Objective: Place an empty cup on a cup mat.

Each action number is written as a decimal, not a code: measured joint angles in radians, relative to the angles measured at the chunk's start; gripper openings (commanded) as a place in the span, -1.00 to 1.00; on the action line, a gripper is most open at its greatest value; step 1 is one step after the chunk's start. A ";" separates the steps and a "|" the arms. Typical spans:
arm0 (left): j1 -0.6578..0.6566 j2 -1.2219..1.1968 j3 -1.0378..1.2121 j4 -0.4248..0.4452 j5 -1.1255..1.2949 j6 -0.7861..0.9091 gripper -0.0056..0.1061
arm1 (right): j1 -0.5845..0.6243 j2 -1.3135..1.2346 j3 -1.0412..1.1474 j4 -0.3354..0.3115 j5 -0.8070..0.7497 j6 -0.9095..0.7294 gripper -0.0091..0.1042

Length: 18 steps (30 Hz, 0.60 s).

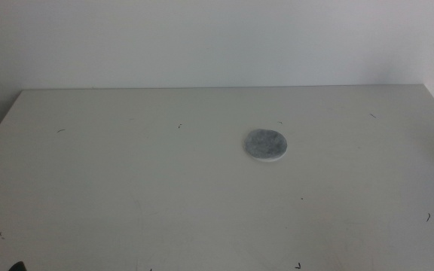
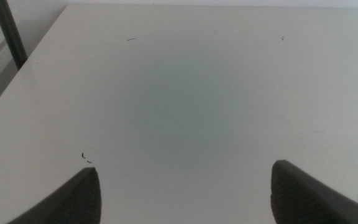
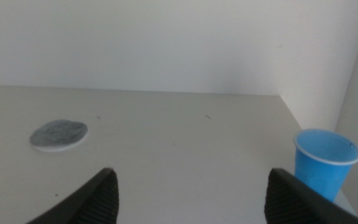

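The cup mat [image 1: 266, 144], a flat round disc with a mottled grey top and white edge, lies on the white table [image 1: 126, 188] right of centre. It also shows in the right wrist view [image 3: 58, 134]. The blue cup [image 3: 324, 163] stands upright and empty near the table's right edge, seen only in the right wrist view; it is outside the middle view. My right gripper [image 3: 191, 177] is open and empty, high over the table, with the cup off to one side ahead. My left gripper [image 2: 185, 174] is open and empty over bare table.
A white wall stands behind the table's far edge [image 1: 217, 89]. A dark pole [image 2: 8, 34] stands beyond the table's edge in the left wrist view. Small dark specks mark the tabletop. A dark tip [image 1: 17, 266] shows at the middle view's bottom edge.
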 measured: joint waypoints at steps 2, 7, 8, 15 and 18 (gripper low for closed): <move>0.000 0.000 0.000 0.000 0.000 0.000 0.98 | 0.000 0.000 -0.028 -0.001 0.004 0.000 0.21; 0.000 0.000 0.000 0.000 0.000 0.000 0.98 | 0.000 0.036 -0.158 -0.037 0.033 0.000 0.21; 0.000 0.000 0.000 0.000 0.000 0.000 0.98 | 0.000 0.060 -0.182 -0.046 0.049 0.000 0.21; 0.000 0.000 0.000 0.000 0.000 0.000 0.98 | 0.000 0.284 -0.429 -0.073 0.255 0.040 0.21; 0.000 0.000 0.000 0.000 0.000 0.000 0.98 | 0.000 0.397 -0.564 -0.092 0.375 0.051 0.21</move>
